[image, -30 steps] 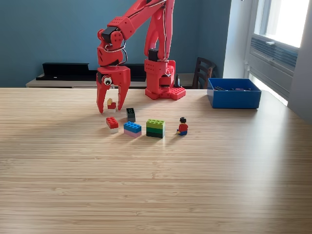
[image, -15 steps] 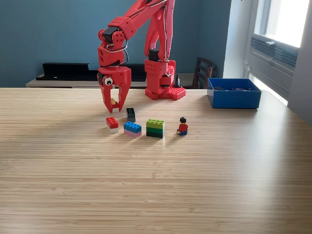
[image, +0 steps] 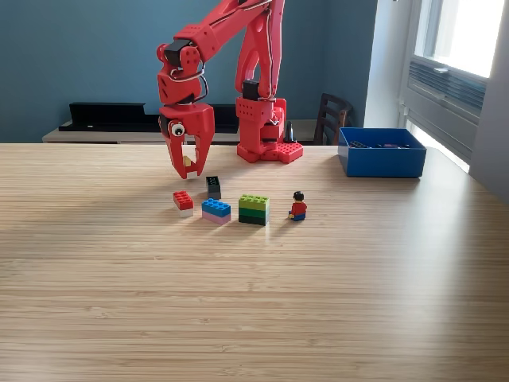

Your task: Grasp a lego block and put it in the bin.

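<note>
gripper pinches a small pale piece; low blue bin sits open-topped.

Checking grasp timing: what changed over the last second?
The gripper closed on the small red and cream piece that stood on the table and lifted it clear. The red block, dark block, blue block, green block, minifigure and bin stayed put.

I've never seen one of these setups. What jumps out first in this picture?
A bright red robot arm stands at the table's far edge, its gripper hanging over the wood with a small pale piece between its jaws. Below sits a row of lego blocks and a minifigure; a blue bin waits at the exterior view's right.
</note>
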You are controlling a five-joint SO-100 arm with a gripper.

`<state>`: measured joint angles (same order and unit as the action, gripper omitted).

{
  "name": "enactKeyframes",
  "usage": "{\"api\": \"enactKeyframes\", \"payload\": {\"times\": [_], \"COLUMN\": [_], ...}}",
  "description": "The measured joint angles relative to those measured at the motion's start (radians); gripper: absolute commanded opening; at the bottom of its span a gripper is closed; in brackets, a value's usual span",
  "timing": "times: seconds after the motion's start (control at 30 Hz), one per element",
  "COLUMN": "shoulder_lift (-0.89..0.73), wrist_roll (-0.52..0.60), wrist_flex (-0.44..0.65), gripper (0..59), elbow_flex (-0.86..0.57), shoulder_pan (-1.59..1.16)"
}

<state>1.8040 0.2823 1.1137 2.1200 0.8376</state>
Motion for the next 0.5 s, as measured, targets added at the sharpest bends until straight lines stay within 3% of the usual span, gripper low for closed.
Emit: {"api": "enactKeyframes", "payload": {"times": [0.33,0.5], "shoulder_lift": [0.000,0.000], "wrist_roll": [-0.055,-0.069], "wrist_flex": [0.370,0.460], "gripper": [0.1,0.1], "elbow_flex": [-0.494,-0.603], "shoulder_pan": [-0.195,-0.426]}}
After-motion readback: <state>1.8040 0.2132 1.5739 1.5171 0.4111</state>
